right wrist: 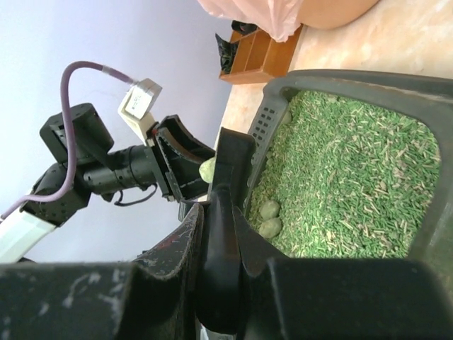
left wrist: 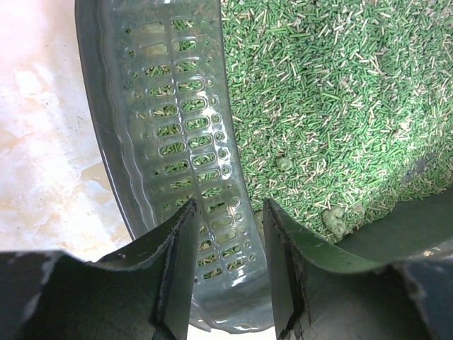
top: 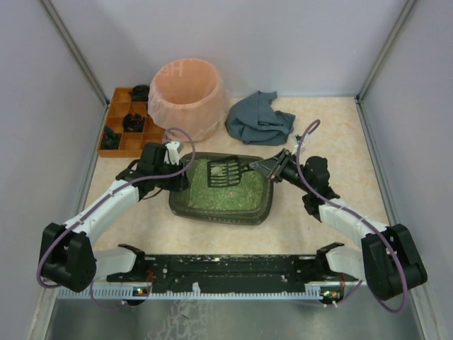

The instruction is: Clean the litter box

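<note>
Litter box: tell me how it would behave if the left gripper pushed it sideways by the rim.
The litter box is wide and shallow, so it would probably slide on the table rather than tip. The bed of green litter likely makes it heavy for its size. Its thin slotted wall by the left gripper could flex.

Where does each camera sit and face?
Top external: above and behind, looking down at the shallow dark olive-grey plastic litter box; left arm and right arm show.
Left wrist: on the left gripper, looking down the box's perforated wall; own fingers show.
Right wrist: on the right gripper, facing the left gripper across the box; fingers clamp a dark plastic scoop.
Shared: all see green litter.
</note>
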Robot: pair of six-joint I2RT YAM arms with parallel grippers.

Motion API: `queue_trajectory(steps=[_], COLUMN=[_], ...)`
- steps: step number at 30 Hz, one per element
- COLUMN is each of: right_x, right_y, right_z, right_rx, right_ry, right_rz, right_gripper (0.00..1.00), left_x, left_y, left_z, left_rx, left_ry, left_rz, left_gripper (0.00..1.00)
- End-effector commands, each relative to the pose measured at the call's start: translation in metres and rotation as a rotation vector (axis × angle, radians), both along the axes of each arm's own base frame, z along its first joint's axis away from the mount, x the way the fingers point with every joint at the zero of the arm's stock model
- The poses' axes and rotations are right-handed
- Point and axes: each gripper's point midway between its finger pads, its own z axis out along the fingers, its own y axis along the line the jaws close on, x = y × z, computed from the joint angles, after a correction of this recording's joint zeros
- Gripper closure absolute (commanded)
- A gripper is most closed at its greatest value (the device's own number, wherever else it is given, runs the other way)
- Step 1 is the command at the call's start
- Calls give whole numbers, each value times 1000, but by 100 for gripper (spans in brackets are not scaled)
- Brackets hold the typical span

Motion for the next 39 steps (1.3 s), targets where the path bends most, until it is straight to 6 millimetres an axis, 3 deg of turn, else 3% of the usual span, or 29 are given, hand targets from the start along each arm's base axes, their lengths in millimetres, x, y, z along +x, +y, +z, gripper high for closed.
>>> queue_trajectory(steps=[1, 7, 21, 27, 32, 39], right_x=[9, 42, 154, 215, 256, 268], right_y=[8, 2, 9, 21, 44, 80], right_z=[47, 70, 172, 175, 182, 203], right_rx=[-3, -22, 0, -105, -288, -490], right_ry=[-139, -111, -135, -168, -326, -651], right_rz=[19, -103, -365, -506, -566, -525], right_gripper=[100, 100, 100, 100, 100, 100], left_x=[7, 7, 11, 11, 10, 9], left_y=[-3, -1, 9, 10, 10, 10], left_z=[13, 15, 30, 29, 28, 29], left_rx=[-13, -11, 4, 8, 6, 6], left_ry=[-47, -54, -127, -126, -119, -123], left_rz=[1, 10, 58, 61, 59, 62], left_gripper=[52, 48, 46, 46, 46, 46])
